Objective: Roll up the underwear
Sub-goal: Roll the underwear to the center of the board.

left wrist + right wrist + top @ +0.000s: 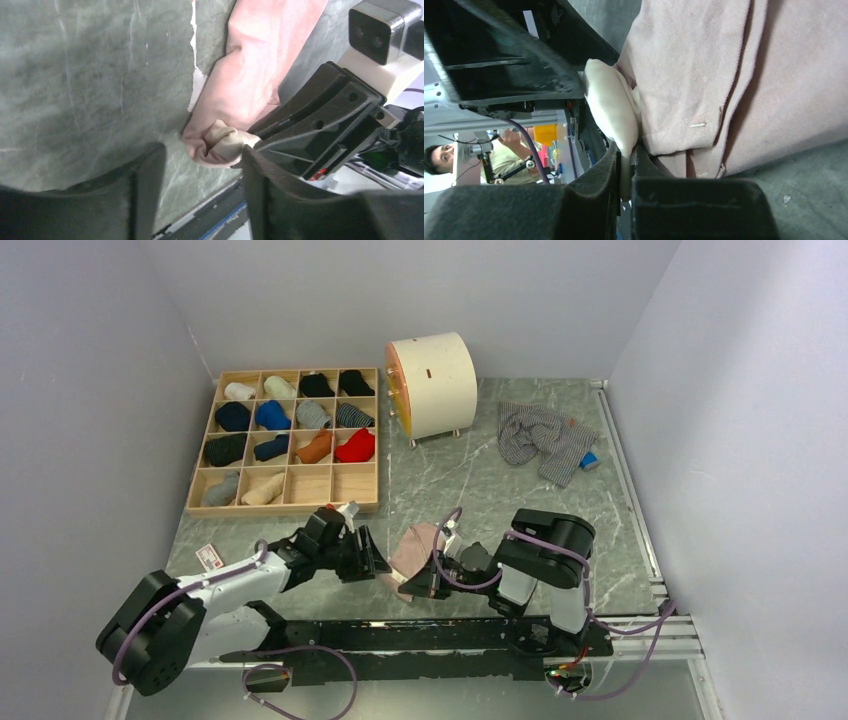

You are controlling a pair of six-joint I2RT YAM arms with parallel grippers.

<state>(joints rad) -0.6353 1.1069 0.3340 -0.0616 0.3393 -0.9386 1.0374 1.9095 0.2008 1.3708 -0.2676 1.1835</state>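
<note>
The pale pink underwear (413,545) lies bunched near the table's front edge, between both arms. My right gripper (424,582) is shut on its cream inner edge (613,107), which is pinched between the fingertips at the gripper (626,167). In the left wrist view my left gripper (202,172) is open, and the garment's rolled end (220,144) sits just beyond its fingertips, touching the right finger (265,185). From above, the left gripper (377,562) is beside the garment's left side. The grey striped underwear (540,438) lies crumpled at the back right, away from both grippers.
A wooden compartment tray (368,492) holding rolled garments stands at the back left. A white drum-shaped object (432,385) sits behind the middle. A small blue block (590,461) lies by the striped garment. A small card (209,557) lies at the left, and a metal rail (625,480) runs along the right.
</note>
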